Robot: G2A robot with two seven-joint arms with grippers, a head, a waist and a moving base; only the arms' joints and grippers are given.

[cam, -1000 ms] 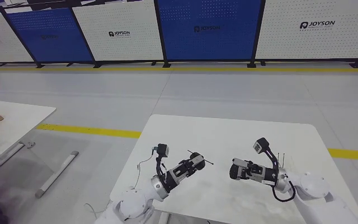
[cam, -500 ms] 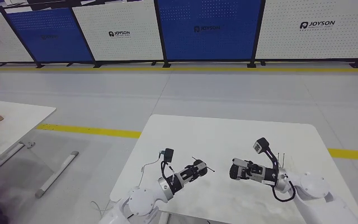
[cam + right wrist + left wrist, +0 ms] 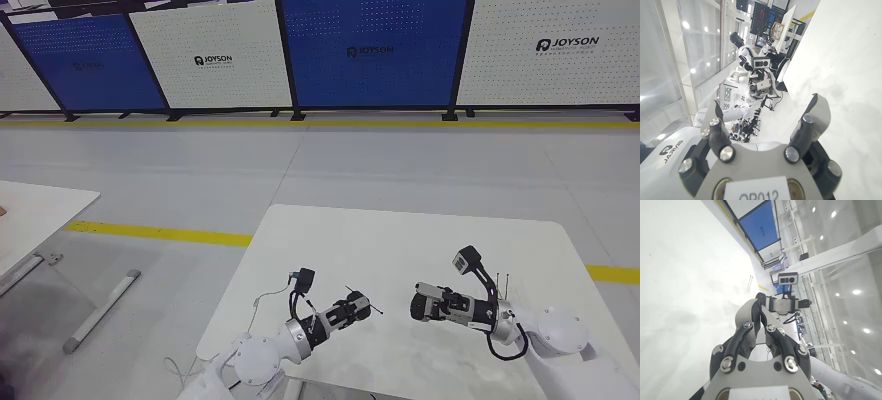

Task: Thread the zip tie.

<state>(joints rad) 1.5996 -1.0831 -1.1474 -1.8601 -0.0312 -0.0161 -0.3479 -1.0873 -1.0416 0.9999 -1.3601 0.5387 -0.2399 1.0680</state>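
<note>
1. The pick-up looked done. The left gripper [image 3: 759,306] had its fingers pressed shut on the zip tie [image 3: 349,291], a thin dark strip whose ends poked out on either side of the fingertips in the top view.
2. The right gripper [image 3: 765,101] stood with its fingers spread wide and nothing between them. It faced the left fingertips across a gap above the table [image 3: 400,240].
3. By my judgement most of the task was left. The free end was not yet taken, no loop showed, and the tail was not through the head. Which end was the head was too small to tell.
4. The tie looked like slim, flexible plastic, straight rather than curled, and would likely buckle if pushed far from its tip.
5. Each finger was a grey metal shell faced with a black, rubbery-looking pad. The tabletop was smooth matte white with faint scuffs.
6. Two spare ties [image 3: 749,283] — thin, dark, straight — lay side by side on the table, well apart from both sets of fingers, back beside the right arm.
</note>
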